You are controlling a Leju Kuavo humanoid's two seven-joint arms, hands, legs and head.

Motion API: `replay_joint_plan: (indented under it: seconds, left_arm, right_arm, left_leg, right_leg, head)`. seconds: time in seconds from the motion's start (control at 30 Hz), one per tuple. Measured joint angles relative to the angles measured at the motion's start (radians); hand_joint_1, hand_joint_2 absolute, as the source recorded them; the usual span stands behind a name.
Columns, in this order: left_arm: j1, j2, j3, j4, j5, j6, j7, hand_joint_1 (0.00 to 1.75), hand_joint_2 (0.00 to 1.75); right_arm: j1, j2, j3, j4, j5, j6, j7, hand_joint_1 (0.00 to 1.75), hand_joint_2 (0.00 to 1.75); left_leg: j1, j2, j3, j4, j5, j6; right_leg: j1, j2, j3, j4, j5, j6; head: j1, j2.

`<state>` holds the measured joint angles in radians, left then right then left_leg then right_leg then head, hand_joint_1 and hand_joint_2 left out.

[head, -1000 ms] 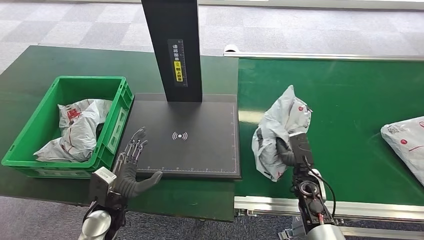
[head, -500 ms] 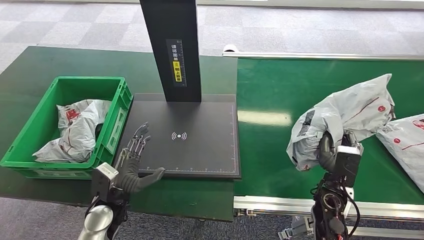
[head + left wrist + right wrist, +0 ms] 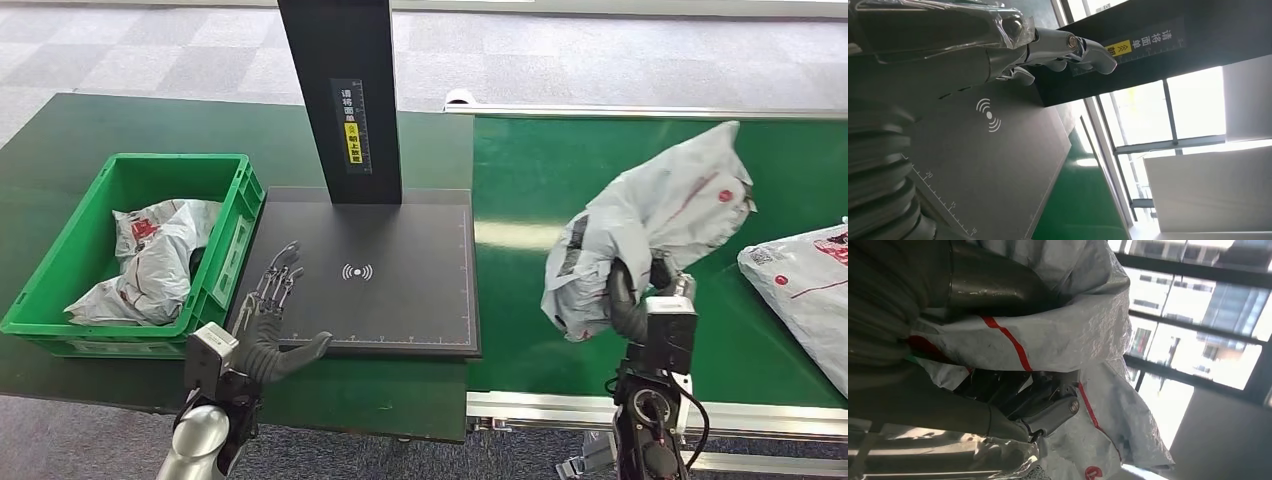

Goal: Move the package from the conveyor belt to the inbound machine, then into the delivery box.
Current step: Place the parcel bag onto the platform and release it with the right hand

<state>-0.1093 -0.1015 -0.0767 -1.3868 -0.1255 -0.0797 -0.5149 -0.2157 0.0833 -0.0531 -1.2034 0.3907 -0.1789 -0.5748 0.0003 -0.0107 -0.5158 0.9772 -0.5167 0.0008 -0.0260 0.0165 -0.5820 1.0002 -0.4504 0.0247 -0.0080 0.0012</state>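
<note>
Grey plastic package [image 3: 655, 225] held up over green conveyor belt [image 3: 560, 180], right hand [image 3: 632, 300] gripping its lower part. Left hand [image 3: 268, 325] at near-left corner of black inbound machine [image 3: 400, 300], fingers spread, holding nothing. Green delivery box [image 3: 60, 270] further left.
Left wrist: fingers [image 3: 1068, 47] extended, apart, over machine plate.
Right wrist: fingers [image 3: 1048, 410] clamped into crinkled package [image 3: 1068, 330].

scanner pad [image 3: 400, 250] bare | black post [image 3: 340, 90] stands at its far edge
</note>
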Motion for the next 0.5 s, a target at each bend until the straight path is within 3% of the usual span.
replay_joint_plan:
  seconds: [0.2, 0.5]
  left_arm:
    - [0.001, 0.001, 0.001, 0.004, 0.000, -0.004, -0.011, 0.00, 1.75]
    - [0.001, 0.002, 0.002, 0.010, 0.000, -0.004, -0.013, 0.00, 1.75]
  right_arm:
    - [-0.014, 0.002, 0.267, 0.012, 0.182, 0.202, 0.048, 1.75, 1.75]
    - [-0.042, 0.020, 0.542, 0.065, 0.211, 0.276, 0.064, 1.75, 1.75]
  left_leg:
    - [0.001, -0.001, 0.000, 0.000, 0.000, 0.000]
    - [0.000, -0.001, -0.001, 0.000, 0.000, 0.000]
  right_leg:
    - [0.000, -0.001, 0.000, 0.000, 0.000, 0.000]
    - [0.000, -0.001, 0.000, 0.000, 0.000, 0.000]
  head:
    - [0.000, 0.000]
    - [0.000, 0.000]
